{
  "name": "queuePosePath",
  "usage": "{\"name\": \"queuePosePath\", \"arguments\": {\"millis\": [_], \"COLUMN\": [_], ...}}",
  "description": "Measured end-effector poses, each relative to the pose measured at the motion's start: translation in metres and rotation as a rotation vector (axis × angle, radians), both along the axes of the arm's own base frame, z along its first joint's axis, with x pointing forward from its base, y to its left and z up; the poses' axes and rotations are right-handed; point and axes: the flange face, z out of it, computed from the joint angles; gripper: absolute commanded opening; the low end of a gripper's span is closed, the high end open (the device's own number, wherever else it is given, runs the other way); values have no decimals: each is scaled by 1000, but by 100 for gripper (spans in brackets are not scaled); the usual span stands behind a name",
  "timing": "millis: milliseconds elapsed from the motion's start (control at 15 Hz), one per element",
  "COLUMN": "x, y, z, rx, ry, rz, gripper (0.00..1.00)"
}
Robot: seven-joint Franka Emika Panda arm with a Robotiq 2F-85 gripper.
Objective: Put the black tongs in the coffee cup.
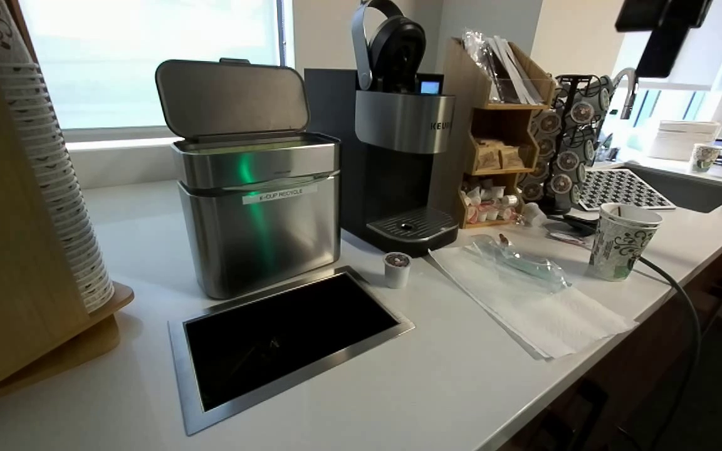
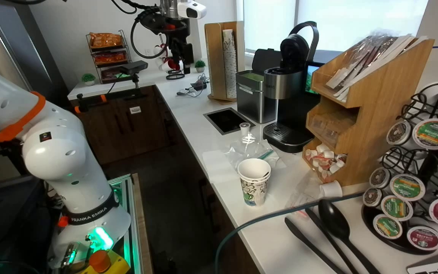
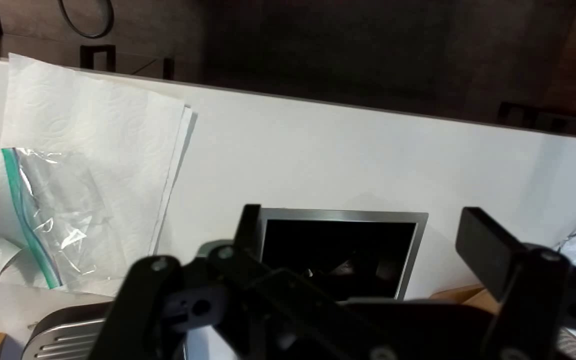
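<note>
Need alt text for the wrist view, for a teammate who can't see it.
Open, empty gripper above a white countertop, a dark metal-rimmed opening showing between its fingers. At left, a clear, green-edged zip bag lies on white paper towels; part of a drip tray shows at lower left.

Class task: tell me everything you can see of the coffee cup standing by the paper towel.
The coffee cup is tapered and looks like paper: white inside, with dark scrolls and green patches outside. A second rim just below the top suggests two nested cups; a small dark mark near the rim is unclear. It stands upright, mouth up, on the white counter near the edge, beside the paper towel. A cable passes close to its base; whether they touch cannot be told.
</note>
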Motion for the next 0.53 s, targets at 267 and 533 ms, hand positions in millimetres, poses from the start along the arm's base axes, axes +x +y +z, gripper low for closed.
{"name": "queuePosePath", "arguments": {"millis": [267, 533], "x": [1, 15], "y": [-2, -43], "z": [0, -15], "rx": [-8, -73], "ry": [-4, 1], "rz": [-5, -137], "gripper": [100, 100]}}
